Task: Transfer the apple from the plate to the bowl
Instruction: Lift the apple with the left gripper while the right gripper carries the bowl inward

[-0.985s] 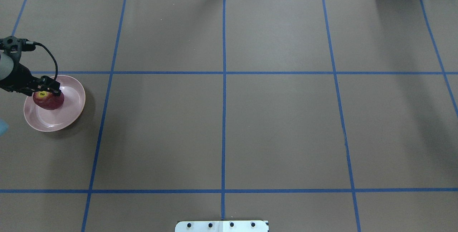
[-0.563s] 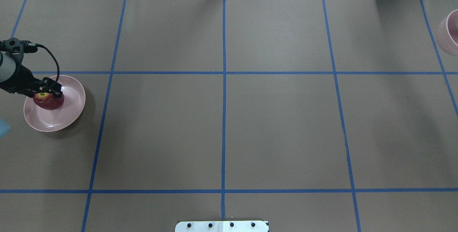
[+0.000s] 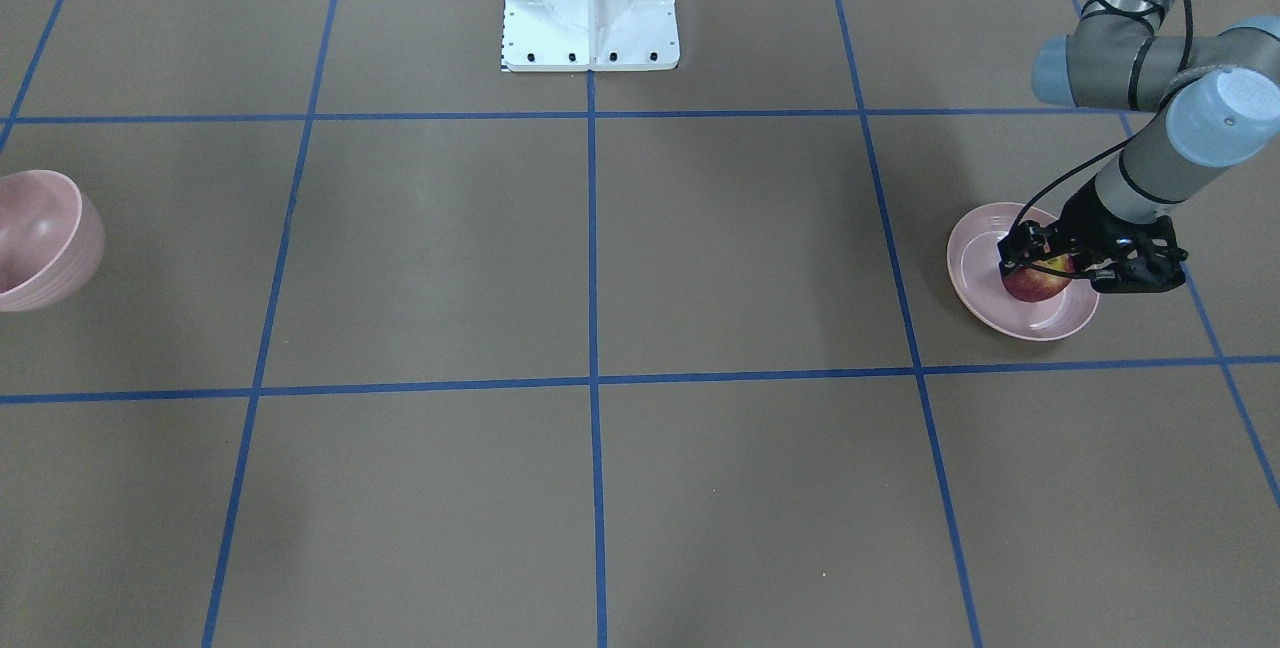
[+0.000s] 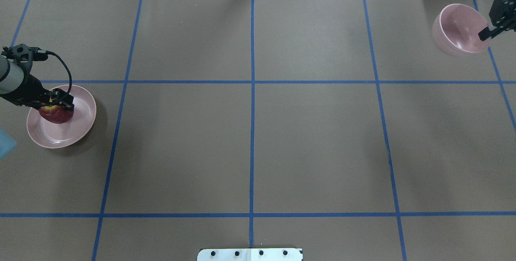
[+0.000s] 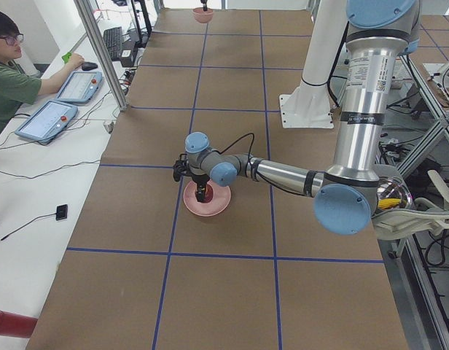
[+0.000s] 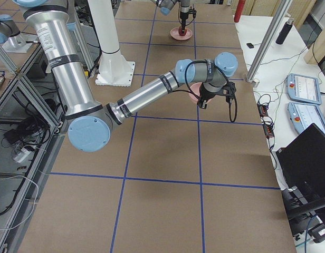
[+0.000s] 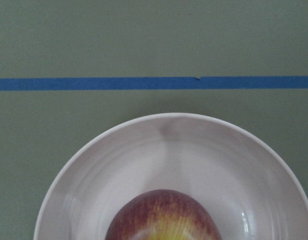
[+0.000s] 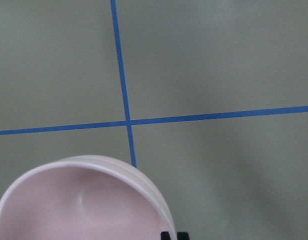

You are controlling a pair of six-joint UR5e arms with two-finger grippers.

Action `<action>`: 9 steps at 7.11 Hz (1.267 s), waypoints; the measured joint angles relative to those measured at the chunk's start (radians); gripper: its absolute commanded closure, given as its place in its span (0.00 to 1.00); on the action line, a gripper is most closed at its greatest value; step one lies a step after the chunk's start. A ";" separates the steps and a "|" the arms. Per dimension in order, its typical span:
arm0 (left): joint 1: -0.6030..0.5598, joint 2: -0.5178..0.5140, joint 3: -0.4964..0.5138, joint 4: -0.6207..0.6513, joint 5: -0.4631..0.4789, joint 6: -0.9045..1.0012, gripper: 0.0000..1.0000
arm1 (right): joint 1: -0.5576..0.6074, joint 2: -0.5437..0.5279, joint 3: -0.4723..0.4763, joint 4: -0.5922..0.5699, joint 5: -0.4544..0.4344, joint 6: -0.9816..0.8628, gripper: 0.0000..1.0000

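The dark red apple (image 4: 58, 116) lies on the pale pink plate (image 4: 80, 124) at the table's far left. My left gripper (image 4: 58, 106) is down over the apple with its fingers open on either side of it, and the apple rests on the plate. The left wrist view shows the apple's top (image 7: 164, 215) and the plate (image 7: 169, 150). My right gripper (image 4: 485, 33) is shut on the rim of the pink bowl (image 4: 459, 29) and holds it tilted above the table at the far right. The bowl also shows in the front view (image 3: 40, 238) and the right wrist view (image 8: 79, 205).
The brown table carries a grid of blue tape lines (image 4: 252, 112). The robot's white base (image 3: 590, 8) stands at the middle of the near edge. An operator (image 5: 9, 80) sits at tablets beside the table, behind a metal post (image 5: 100, 51).
My right gripper has carried the bowl into the overhead view from the right edge. My left gripper has sunk lower around the apple, which has stayed on the plate.
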 measured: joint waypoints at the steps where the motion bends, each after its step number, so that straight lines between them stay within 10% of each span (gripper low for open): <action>1: 0.000 -0.002 -0.011 0.005 -0.004 0.000 1.00 | -0.035 0.028 0.011 0.006 -0.001 0.072 1.00; 9: -0.029 -0.216 -0.208 0.439 -0.093 -0.005 1.00 | -0.426 0.256 -0.166 0.392 -0.227 0.602 1.00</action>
